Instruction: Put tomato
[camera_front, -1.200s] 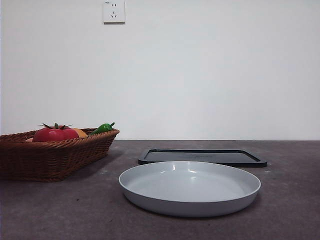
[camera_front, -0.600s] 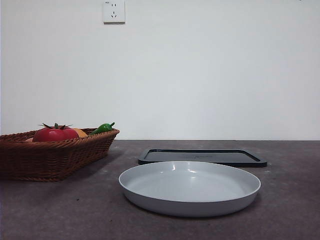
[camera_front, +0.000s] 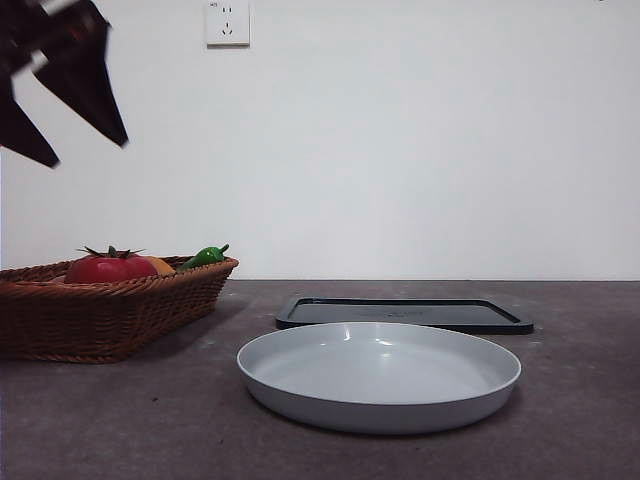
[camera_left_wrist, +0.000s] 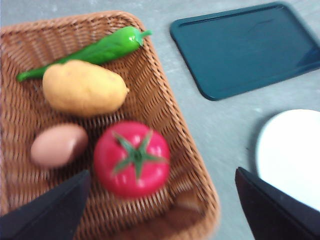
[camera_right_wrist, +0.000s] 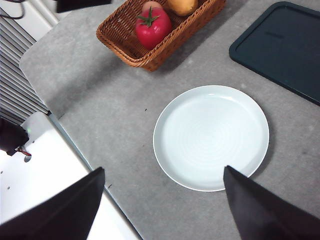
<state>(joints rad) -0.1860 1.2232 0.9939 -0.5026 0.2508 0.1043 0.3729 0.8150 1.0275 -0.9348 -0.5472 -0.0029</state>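
Up front, the left gripper (camera_front: 70, 105) hangs high above the basket (camera_front: 110, 315), jaws spread and empty, while the tomato (camera_front: 110, 268) sits inside against the near wall, with a green pepper (camera_front: 205, 256) at the far end; the plate (camera_front: 378, 375) lies well apart with a dark tray (camera_front: 405, 313) behind it. Over the left wrist, you see the tomato (camera_left_wrist: 131, 158) calyx up between the wide jaws of the left gripper (camera_left_wrist: 160, 212), an egg (camera_left_wrist: 59, 144) just beside it, a potato (camera_left_wrist: 84, 88) near; bring the jaws straight down astride the fruit, clear of the egg and the basket (camera_left_wrist: 165, 95) wall, and close gently at its widest girth. From the right wrist, the right gripper (camera_right_wrist: 162, 205) waits open and empty above the plate (camera_right_wrist: 211, 137), likely where the tomato (camera_right_wrist: 152, 26) should go.
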